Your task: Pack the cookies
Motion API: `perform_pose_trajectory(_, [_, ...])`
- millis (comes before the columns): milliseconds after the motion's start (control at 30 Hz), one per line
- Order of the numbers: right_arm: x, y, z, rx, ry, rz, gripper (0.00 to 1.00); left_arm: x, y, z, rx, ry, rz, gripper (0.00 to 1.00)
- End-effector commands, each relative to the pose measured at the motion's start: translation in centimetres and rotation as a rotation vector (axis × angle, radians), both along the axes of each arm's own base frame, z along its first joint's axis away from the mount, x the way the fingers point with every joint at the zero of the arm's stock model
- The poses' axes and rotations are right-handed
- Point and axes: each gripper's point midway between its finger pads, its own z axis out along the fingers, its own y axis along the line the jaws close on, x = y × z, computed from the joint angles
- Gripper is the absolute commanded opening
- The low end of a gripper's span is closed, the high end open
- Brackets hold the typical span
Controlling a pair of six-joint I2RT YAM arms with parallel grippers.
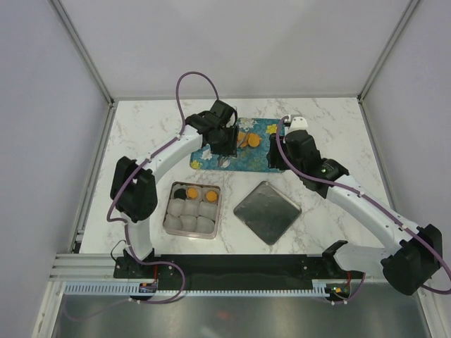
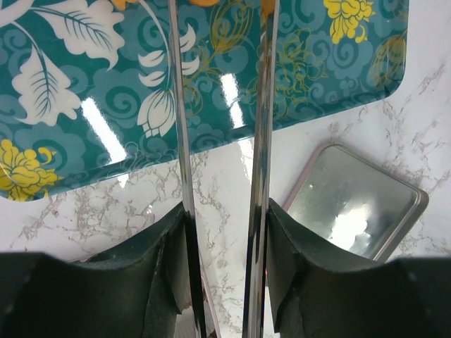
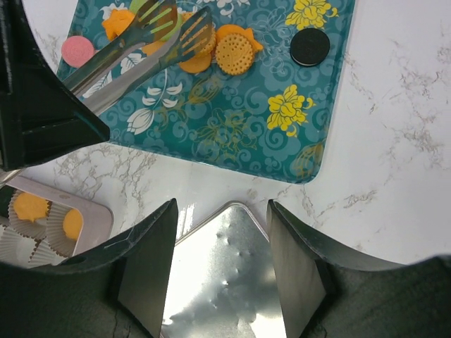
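Left gripper (image 2: pixel 225 218) clamps the tongs (image 3: pixel 127 49) over loose cookies (image 3: pixel 234 53), right gripper (image 3: pixel 222 211) gapes empty; you have three cups (image 1: pixel 189 222) of the tin (image 1: pixel 220 210) filled, the rest unfilled.

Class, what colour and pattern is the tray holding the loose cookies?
The tray is teal with yellow and white flowers; right wrist view shows it best.

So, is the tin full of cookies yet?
Not full. Only the far row of paper cups in the tin holds cookies; the rest look empty.
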Motion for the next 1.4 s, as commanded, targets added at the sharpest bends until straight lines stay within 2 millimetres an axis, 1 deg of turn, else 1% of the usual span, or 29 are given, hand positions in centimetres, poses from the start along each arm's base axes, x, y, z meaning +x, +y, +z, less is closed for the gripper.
perform_pose_trajectory(0, [-0.2,-1.1,0.9,-0.011,-0.028,-0.029,0.62,1.6,-1.6,2.1,-0.021,-0.089,-0.054,0.5])
perform_pose_trajectory(233, [-0.4,-1.2,0.5,-0.022,-0.024,-0.023,0.62,1.4,-2.1,0.7,0.015,-0.077,-0.06,0.5])
perform_pose_trajectory(533, [-0.5,-1.1,0.3,-0.025,-0.018,-0.01,0.62,1.8,-1.3,0.9,0.071,-0.12,-0.035,0.51])
perform_pose_trajectory(700, [-0.5,-1.1,0.3,-0.025,-0.018,-0.007,0.62,1.8,-0.8,0.6,0.095,-0.124,-0.034,0.52])
perform_pose_trajectory(933, [-0.6,-1.1,0.4,-0.023,-0.02,-0.007,0.62,1.8,-0.9,0.0,0.106,-0.109,-0.056,0.53])
perform_pose_trajectory(1200, [-0.6,-1.1,0.3,-0.025,-0.019,-0.006,0.62,1.8,-0.8,-1.3,0.13,-0.085,-0.059,0.54])
perform_pose_trajectory(1367, [-0.7,-1.2,0.2,-0.028,-0.018,-0.005,0.61,2.0,-0.9,-1.5,0.133,-0.083,-0.06,0.54])
